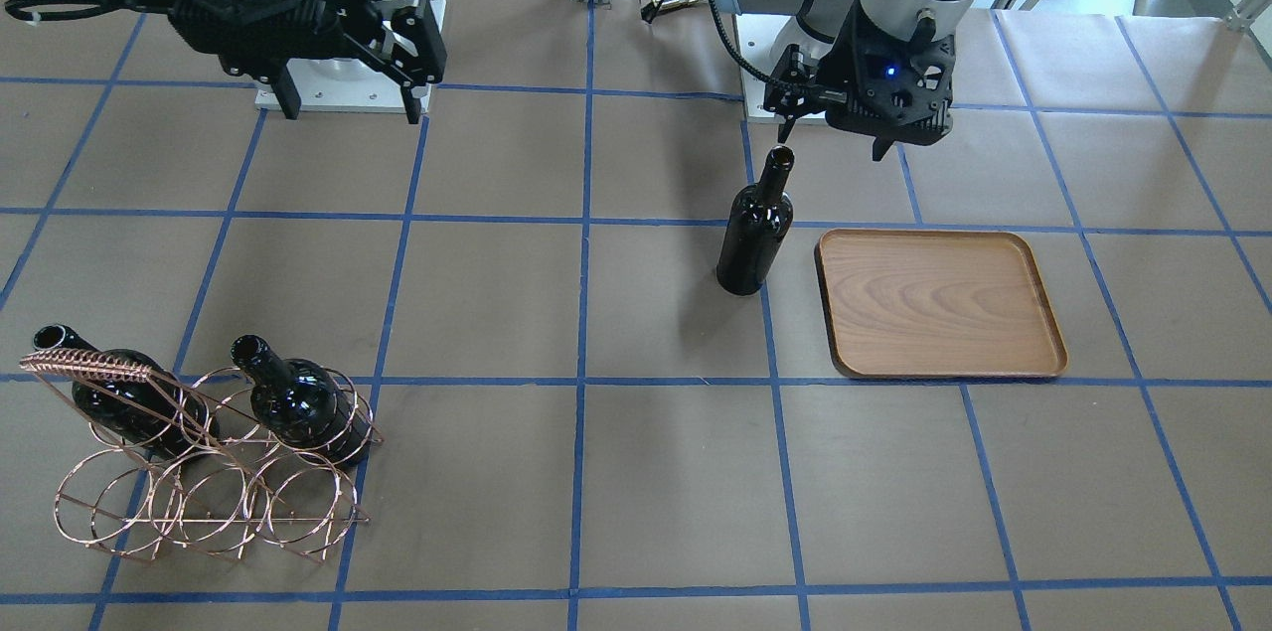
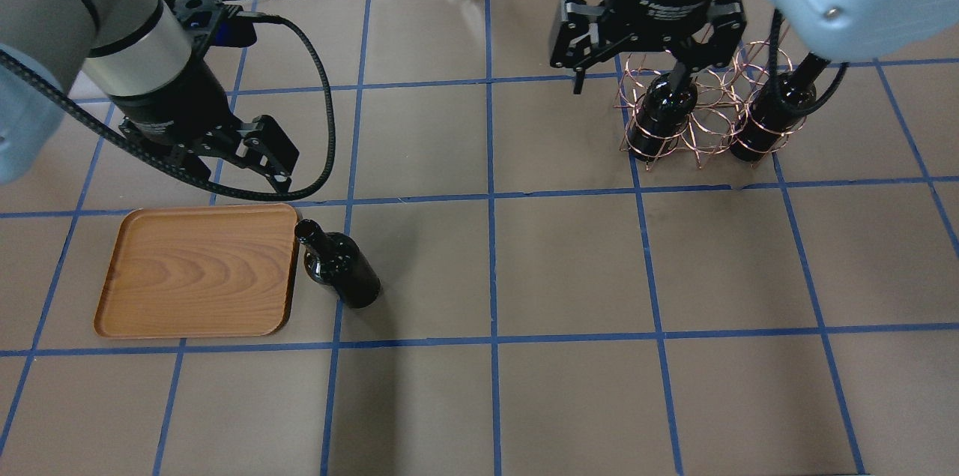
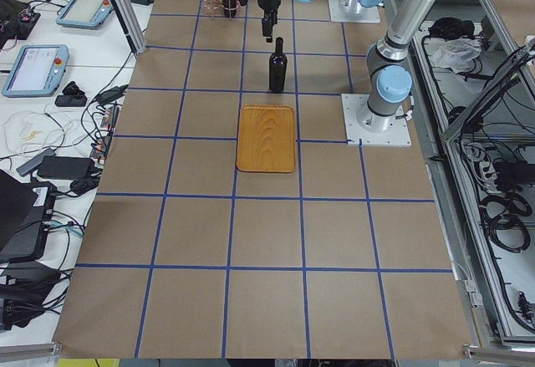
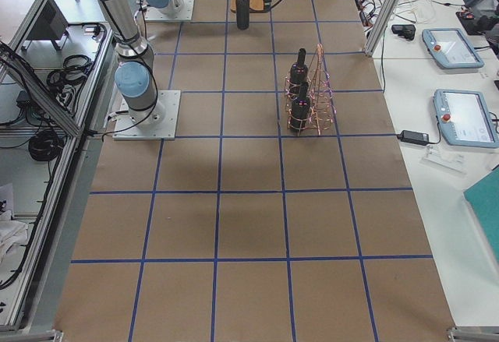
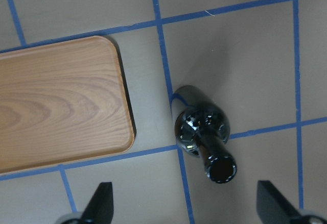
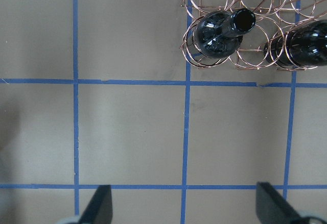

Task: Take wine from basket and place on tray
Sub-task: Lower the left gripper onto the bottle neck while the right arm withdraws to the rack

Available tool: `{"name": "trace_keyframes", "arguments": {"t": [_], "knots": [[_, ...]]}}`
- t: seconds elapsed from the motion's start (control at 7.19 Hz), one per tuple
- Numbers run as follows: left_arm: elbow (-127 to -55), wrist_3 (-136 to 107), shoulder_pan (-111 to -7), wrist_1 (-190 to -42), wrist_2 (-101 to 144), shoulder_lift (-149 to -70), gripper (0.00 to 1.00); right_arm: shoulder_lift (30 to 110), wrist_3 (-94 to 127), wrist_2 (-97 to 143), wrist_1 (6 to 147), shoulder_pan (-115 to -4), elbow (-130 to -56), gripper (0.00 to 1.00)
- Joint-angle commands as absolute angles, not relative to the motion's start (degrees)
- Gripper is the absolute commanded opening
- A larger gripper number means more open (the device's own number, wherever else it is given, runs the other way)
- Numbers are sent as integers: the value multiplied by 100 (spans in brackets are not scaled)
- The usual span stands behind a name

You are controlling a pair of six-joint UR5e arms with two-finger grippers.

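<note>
Table (image 1: pixel 636 472) brown, blue-taped grid; tray (image 1: pixel 939 303) flat; wine (image 1: pixel 755 234) upright just beside; basket (image 1: pixel 209 477) well apart.

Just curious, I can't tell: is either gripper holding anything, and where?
Nothing is held: the left gripper and the right gripper are both open and empty.

Even, bright overhead light, soft shadows, sharp focus, glints on the wine (image 1: pixel 754 234).

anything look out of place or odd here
One wine bottle stands upright on the bare table beside the tray, not on it, with nothing holding it. Otherwise nothing stands out.
</note>
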State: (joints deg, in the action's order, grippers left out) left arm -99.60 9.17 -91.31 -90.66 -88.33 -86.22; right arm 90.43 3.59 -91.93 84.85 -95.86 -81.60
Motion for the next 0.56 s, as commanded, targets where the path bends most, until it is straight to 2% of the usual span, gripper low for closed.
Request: {"name": "trace_keyframes", "arguments": {"t": [0.0,0.42], "knots": [[-10238,923,-9167,-8957,-8824,-8710,98,9184,158,-9079,8482,-9527,-8165,100],[-10494,888,-9307,-8745,-8675,-8903,93,9185,167,-9079,8517,-9527,-8183,100]]}}
